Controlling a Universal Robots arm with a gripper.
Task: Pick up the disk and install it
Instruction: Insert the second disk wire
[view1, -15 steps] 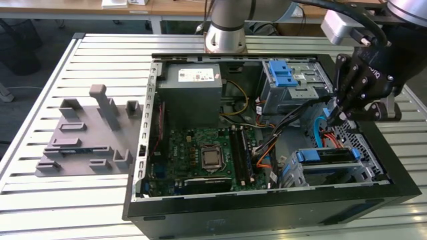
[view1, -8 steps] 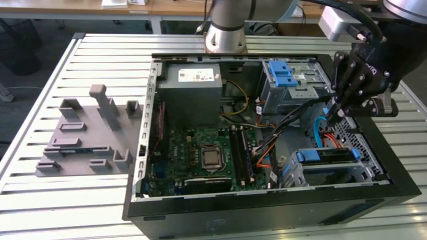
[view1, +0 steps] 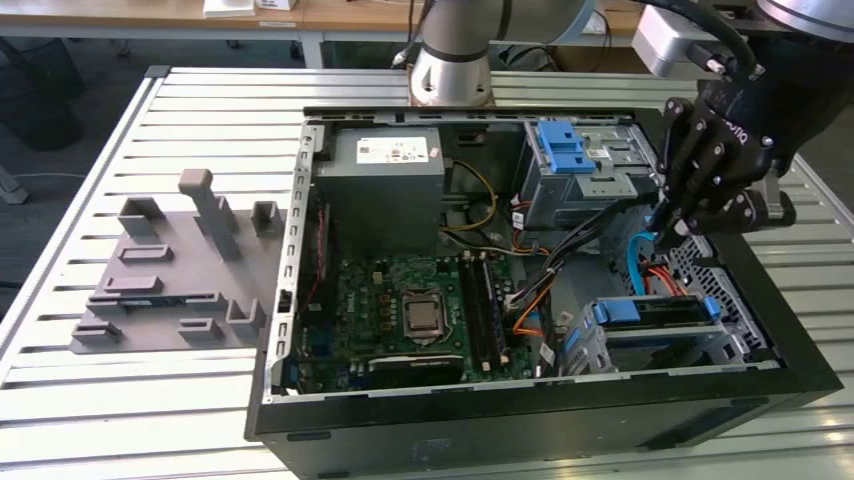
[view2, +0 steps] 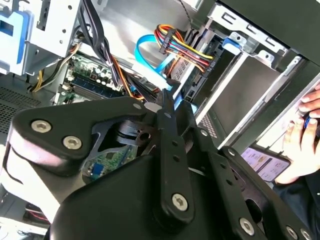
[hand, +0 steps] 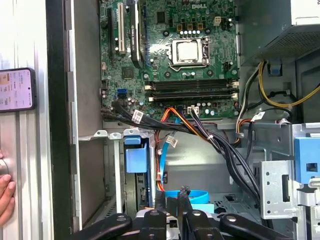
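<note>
Disk (view1: 650, 311) seated in bay, below claw (view1: 663, 226).

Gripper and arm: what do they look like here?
The gripper is matte black, built of flat linkage plates joined by silver screws and pivot bolts, with slim black fingers. A black cable loops over its silver-grey wrist mount. The arm base is a silver-grey cylinder.

The scene is evenly and brightly lit from overhead. Soft shadows are cast inside the computer case (view1: 534, 400). Slight blur is seen in the second wrist view.
</note>
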